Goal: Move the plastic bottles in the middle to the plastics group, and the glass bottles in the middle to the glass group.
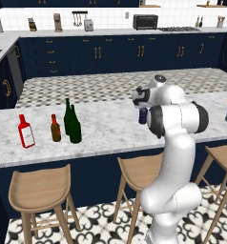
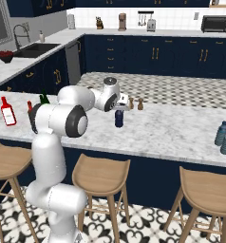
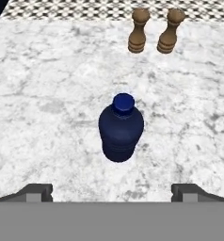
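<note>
On the counter's middle: navy bottle stands upright, clear of both long edges.
Gripper: jaws fully spread, nothing held.
Relation: bottle is centred ahead between the fingertips, untouched.

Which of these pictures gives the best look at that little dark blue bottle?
The hand view: the navy bottle stands upright on the marble counter, whole and unobstructed, between the open gripper tips. In the right base view it shows small under the hand; in the left base view it shows small beside the arm.

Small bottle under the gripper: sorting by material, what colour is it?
Dark navy blue, with a brighter blue cap; the small plastic bottle shows best in the hand view.
</note>
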